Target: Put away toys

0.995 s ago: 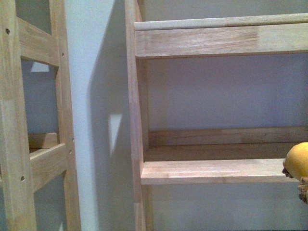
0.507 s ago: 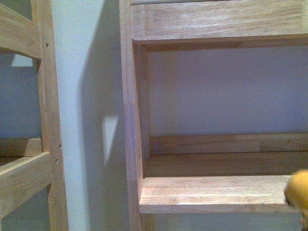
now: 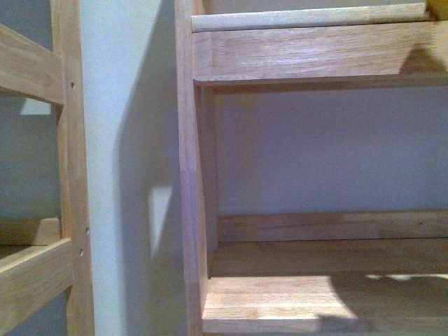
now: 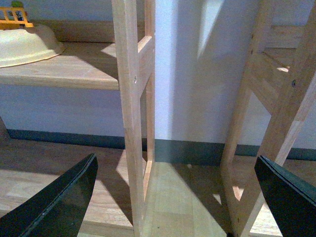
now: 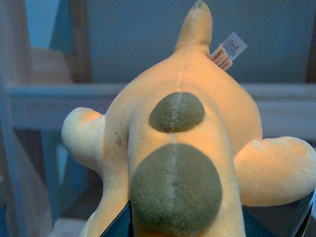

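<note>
The right hand [image 5: 187, 232] is clamped on a rounded orange-yellow plush animal [image 5: 177, 148] with two grey-brown round patches and a white tag [image 5: 228, 50]. The toy fills the right wrist view, held in the air before a pale wooden shelf unit. A sliver of yellow at the upper right edge of the front view may be the same toy, level with the upper shelf.

This looks like the carrying step: the toy is gripped but not yet set down. The next move calls for bringing it over a shelf board, lowering it until the wood bears it, then parting the fingers.

A flat wooden board [image 3: 308, 19] runs along the front of the upper shelf, so the toy would have to clear it there; the bare lower shelf board [image 3: 280, 304] has no such front board. The wooden upright post [image 3: 187, 175] bounds the opening on one side.

The left hand [image 4: 173, 207] hangs low with its black fingers [image 4: 59, 202] wide apart and empty, near a cream shallow bowl [image 4: 24, 44] on another shelf.
</note>
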